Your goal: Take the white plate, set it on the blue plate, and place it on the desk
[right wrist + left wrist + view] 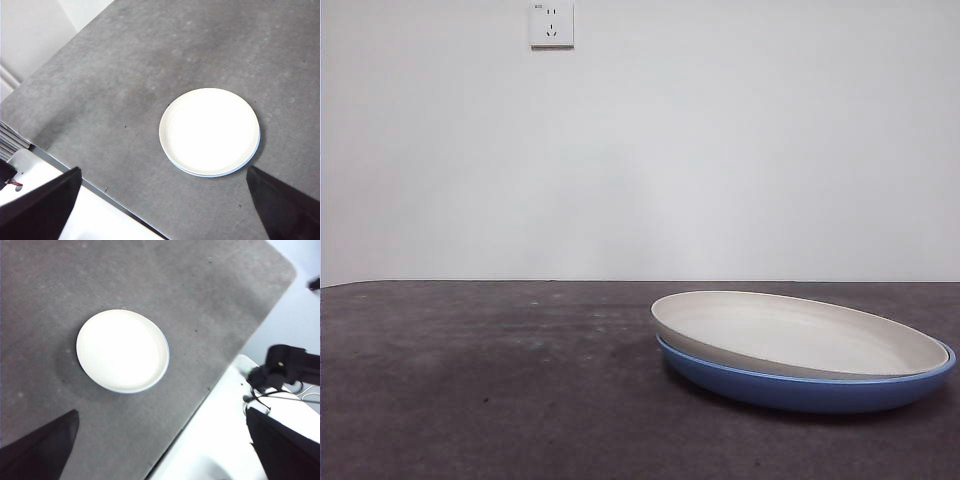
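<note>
The white plate (790, 335) lies nested on the blue plate (800, 392) at the right of the desk (470, 380), slightly tilted. In the left wrist view the white plate (122, 350) hides the blue plate except a thin rim (151, 387). The right wrist view shows the same stack, white plate (209, 131) over blue rim (212, 175). My left gripper (160, 455) and right gripper (162, 210) hang high above the desk, both open wide and empty, well clear of the plates. Neither gripper shows in the front view.
A wall socket (551, 24) sits high on the white wall behind. The desk's edge and rounded corner (285, 270) border a white surface (220, 440) with black arm hardware (287, 365). Bare desk (125, 75) surrounds the stack.
</note>
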{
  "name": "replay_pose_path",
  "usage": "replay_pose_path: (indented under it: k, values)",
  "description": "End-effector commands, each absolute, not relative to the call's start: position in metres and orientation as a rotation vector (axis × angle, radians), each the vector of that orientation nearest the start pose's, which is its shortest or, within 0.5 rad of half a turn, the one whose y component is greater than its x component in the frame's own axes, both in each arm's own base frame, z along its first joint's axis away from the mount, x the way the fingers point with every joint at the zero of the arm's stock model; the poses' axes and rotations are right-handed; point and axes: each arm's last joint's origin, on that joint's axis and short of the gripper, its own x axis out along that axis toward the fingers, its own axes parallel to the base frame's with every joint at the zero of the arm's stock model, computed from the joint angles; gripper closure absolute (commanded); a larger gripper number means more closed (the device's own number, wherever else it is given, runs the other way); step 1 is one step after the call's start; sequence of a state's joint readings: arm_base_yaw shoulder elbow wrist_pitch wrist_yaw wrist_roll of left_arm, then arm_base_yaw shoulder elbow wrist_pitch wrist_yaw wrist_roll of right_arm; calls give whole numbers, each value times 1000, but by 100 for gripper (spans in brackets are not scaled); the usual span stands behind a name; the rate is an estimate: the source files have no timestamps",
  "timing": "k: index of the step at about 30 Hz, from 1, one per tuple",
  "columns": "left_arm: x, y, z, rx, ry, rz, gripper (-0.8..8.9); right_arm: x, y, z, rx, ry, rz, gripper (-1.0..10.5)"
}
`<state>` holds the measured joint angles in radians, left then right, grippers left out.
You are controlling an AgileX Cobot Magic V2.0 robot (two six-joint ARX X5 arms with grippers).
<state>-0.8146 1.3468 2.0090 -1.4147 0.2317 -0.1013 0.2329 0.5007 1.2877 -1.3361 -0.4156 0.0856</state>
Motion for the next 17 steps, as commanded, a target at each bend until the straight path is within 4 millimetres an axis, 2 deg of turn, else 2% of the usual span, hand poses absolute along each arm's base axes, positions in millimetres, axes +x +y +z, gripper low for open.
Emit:
replay_pose_path:
  k: [1, 5, 8, 13, 17]
  values:
    - [102, -119, 488, 163, 811, -928, 171, -9, 10, 397, 140, 616, 607, 388]
    - [73, -82, 469, 168, 784, -804, 196, -9, 10, 397, 141, 616, 608, 388]
    - [55, -62, 454, 130, 731, -784, 196, -9, 10, 397, 140, 615, 608, 388]
    - [31, -36, 433, 48, 607, -801, 196, -9, 10, 398, 140, 608, 609, 388]
    - [20, -24, 412, 27, 589, -800, 196, -8, 10, 398, 143, 609, 603, 388]
